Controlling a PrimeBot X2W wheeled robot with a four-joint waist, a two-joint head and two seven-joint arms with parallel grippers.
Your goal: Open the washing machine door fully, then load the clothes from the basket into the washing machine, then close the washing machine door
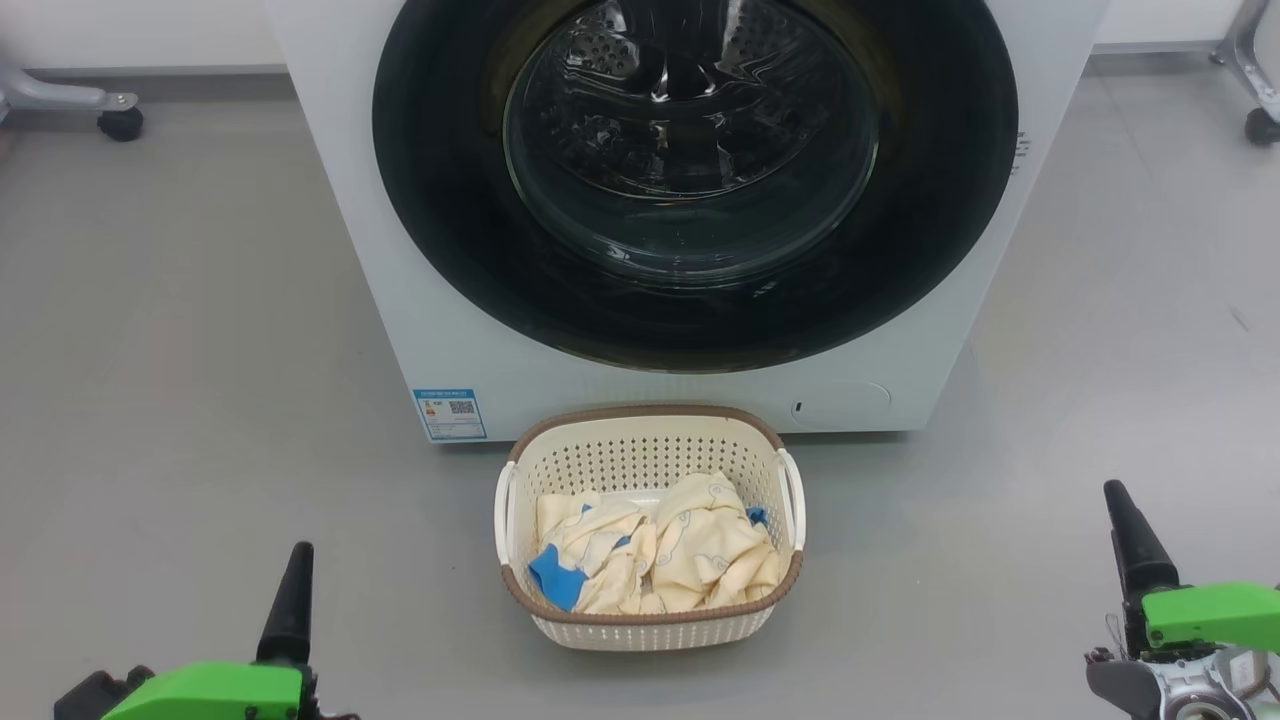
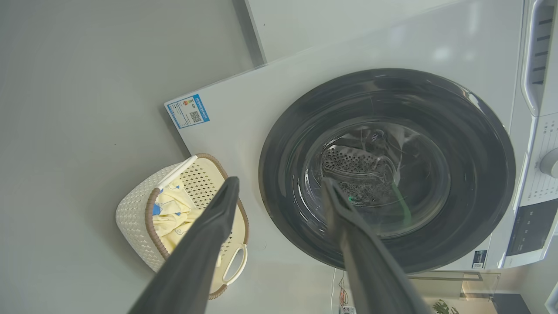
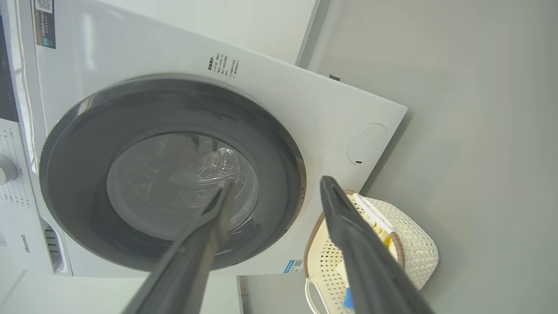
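Observation:
The white washing machine [image 1: 345, 230] stands straight ahead, and its door [image 1: 450, 220], a wide glossy black rim around a glass bowl, lies shut flat against the front. On the floor just before it sits the cream basket [image 1: 650, 632], holding crumpled cream-yellow clothes [image 1: 700, 545] with blue patches. My left gripper [image 2: 280, 181] is open and empty, its dark finger [image 1: 290, 600] low at the left, well short of the basket. My right gripper [image 3: 275, 181] is open and empty too, its finger [image 1: 1135, 550] low at the right.
Grey floor [image 1: 180, 400] spreads on both sides of the machine and basket. Wheeled metal legs stand at the back left [image 1: 118, 122] and back right [image 1: 1262, 125]. A blue sticker [image 1: 450, 413] marks the machine's lower left corner. The control panel [image 2: 536, 218] lies beyond the door.

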